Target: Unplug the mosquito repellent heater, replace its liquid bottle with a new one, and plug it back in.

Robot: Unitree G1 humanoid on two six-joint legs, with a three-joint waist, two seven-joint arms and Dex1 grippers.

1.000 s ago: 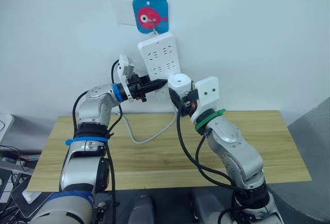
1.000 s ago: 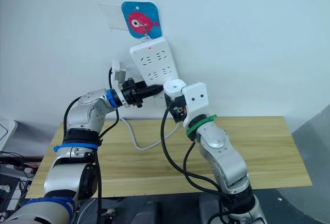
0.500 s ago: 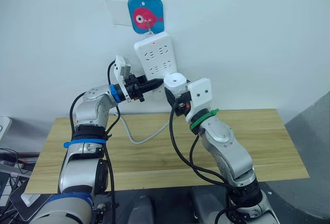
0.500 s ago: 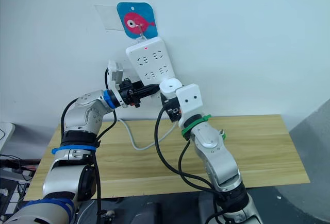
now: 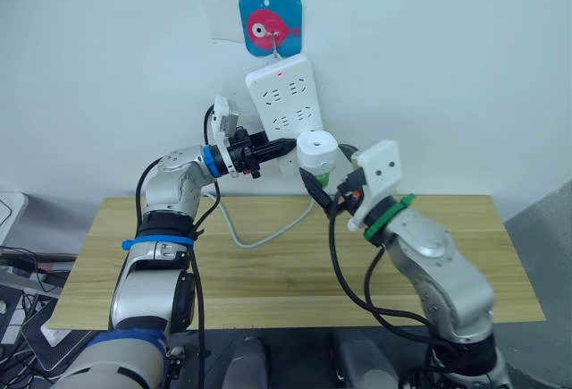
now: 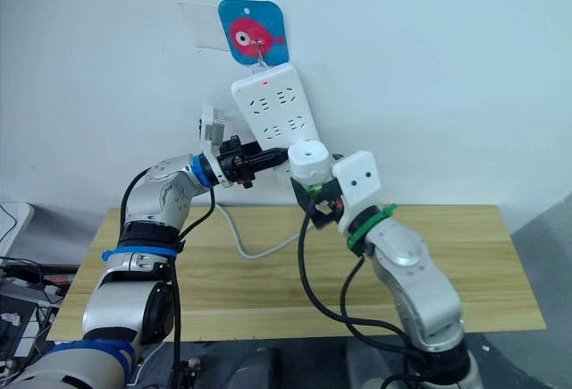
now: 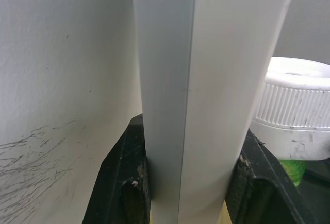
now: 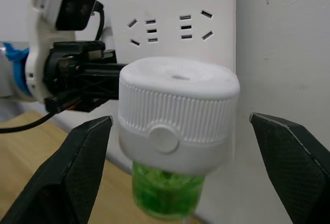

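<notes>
The mosquito repellent heater (image 5: 316,149) is a white ribbed cap with a green liquid bottle (image 8: 165,188) under it. It sits against the lower end of the white power strip (image 5: 286,94) that hangs on the wall. My right gripper (image 8: 180,117) is open, one finger (image 8: 72,167) on each side of the heater and well apart from it. My left gripper (image 5: 279,147) is shut on the strip's lower edge, which runs between its fingers (image 7: 124,183) in the left wrist view. The heater's plug is hidden.
The strip hangs from a blue plate with a pink fish (image 5: 270,22). Its white cable (image 5: 259,232) loops down to the wooden table (image 5: 268,273) below both arms.
The whole picture has shifted with the camera. My right wrist now sits a little farther back from the heater. The left gripper keeps its hold on the strip.
</notes>
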